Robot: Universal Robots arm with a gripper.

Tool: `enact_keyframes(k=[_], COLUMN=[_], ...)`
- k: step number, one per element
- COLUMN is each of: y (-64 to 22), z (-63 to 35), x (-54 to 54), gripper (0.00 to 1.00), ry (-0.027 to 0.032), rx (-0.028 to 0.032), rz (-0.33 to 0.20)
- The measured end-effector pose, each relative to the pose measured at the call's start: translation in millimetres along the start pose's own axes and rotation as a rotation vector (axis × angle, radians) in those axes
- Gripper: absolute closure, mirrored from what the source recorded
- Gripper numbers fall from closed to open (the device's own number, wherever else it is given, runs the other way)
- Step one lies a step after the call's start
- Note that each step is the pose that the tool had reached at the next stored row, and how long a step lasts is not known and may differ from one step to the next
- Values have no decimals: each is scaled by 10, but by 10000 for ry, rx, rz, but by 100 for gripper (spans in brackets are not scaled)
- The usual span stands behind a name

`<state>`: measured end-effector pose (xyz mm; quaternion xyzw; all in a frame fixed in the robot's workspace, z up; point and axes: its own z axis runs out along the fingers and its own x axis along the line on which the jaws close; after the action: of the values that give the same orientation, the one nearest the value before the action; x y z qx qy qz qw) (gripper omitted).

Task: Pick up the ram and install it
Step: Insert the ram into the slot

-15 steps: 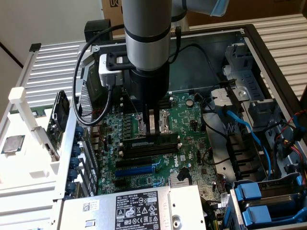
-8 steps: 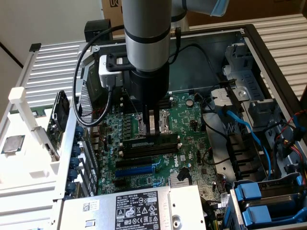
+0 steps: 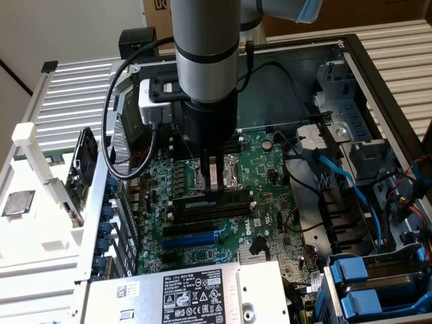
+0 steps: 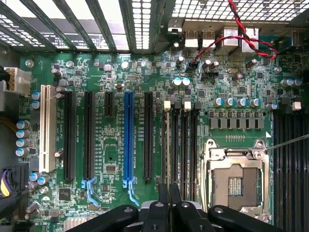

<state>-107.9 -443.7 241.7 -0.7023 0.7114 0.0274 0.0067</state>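
The tool [image 3: 214, 183] is narrow, apparently pinching the top edge of the ram [image 3: 233, 200], which stands among the black memory slots [image 4: 186, 145] beside the processor socket [image 4: 236, 181]. Pressing straight down, with the stick upright, should seat both ends evenly.

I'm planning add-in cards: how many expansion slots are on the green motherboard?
6: a long white slot, two long black slots, a short black slot, a long blue slot, and another long black slot beside the black memory slots. None looks hidden.

Vertical arm [image 3: 206, 54], fingers [image 3: 214, 177] closed together, pointing downward.
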Motion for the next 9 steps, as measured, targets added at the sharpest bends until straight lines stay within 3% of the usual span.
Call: enact_keyframes(k=[9], y=[4], z=[15], x=[-2], gripper=[88], ry=[-24], rx=[3], rz=[27])
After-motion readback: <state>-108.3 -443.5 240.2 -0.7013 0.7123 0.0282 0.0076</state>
